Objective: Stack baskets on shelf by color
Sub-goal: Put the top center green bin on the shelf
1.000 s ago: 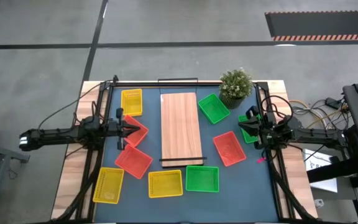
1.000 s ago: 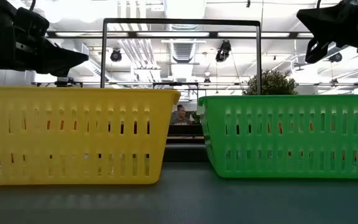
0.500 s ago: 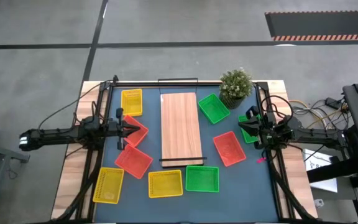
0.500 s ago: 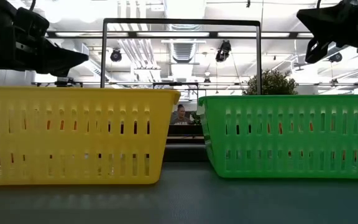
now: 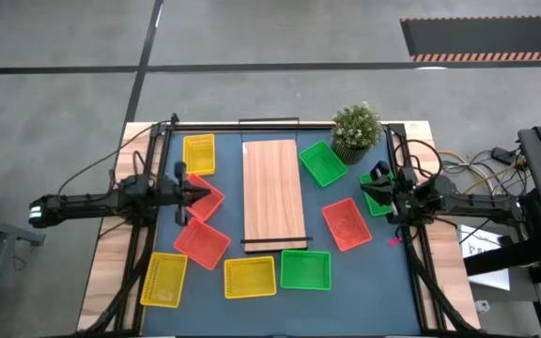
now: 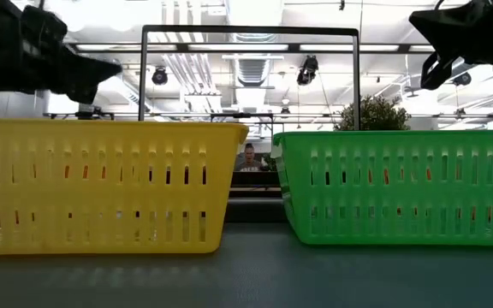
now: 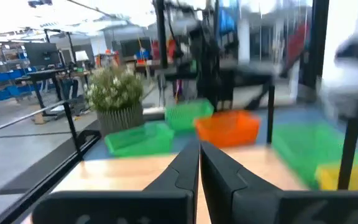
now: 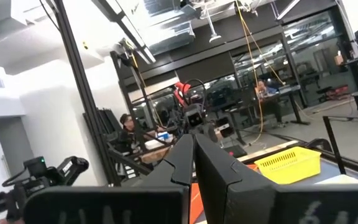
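Shelf [image 5: 273, 193]: bare, baskets scattered around it
Plant [image 5: 356, 127]: beside shelf's far right corner (potted)
Left gripper [image 5: 205, 192]: fingers together
Right gripper [image 5: 370, 184]: fingers together

**Grey concrete below, open industrial ceiling above**

Seen from overhead: smooth grey concrete floor [image 5: 280, 38] crossed by dark seam lines, with a dark mat edged in red-and-white hazard stripe [image 5: 482, 36] at the far right. Loose cables [image 5: 472, 172] trailing beside the table's right edge. Across the table at low height: white ceiling with exposed ducts and beams [image 6: 255, 64], hanging spot lamps [image 6: 306, 70], bright overhead light. Farther back, glass partitions [image 8: 272, 81], desks [image 7: 45, 74] and a seated person [image 8: 128, 127].
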`<state>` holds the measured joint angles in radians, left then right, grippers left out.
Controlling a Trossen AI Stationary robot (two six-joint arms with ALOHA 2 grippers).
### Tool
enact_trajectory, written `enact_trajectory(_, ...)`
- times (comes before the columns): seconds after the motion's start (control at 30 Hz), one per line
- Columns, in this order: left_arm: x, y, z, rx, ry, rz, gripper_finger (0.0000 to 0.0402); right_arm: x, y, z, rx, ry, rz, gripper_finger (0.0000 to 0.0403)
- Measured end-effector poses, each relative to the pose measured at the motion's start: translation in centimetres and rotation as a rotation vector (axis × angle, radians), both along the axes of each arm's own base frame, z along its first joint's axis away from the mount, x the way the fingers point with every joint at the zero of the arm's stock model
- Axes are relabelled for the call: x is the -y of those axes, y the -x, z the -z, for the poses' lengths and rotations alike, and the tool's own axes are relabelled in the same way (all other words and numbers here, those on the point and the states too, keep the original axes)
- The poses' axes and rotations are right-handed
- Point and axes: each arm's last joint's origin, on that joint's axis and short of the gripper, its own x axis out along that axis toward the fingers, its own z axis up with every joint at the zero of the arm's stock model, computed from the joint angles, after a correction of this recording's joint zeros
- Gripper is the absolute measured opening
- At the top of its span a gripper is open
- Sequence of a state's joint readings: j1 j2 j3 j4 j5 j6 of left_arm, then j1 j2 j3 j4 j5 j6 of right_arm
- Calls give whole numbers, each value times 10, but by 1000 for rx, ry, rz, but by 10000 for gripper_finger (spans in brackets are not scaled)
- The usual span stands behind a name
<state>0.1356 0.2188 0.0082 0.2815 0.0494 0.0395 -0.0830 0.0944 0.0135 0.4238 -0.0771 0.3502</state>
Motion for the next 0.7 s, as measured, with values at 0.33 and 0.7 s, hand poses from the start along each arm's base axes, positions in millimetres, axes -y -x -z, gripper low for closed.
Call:
enact_trajectory(0.33,1,7,-31,342,140,45,0,0,0,0,0,113,42,9)
enact_trajectory(0.7,1,10,-36,405,131,51,0,0,0,0,4,70,26,9)
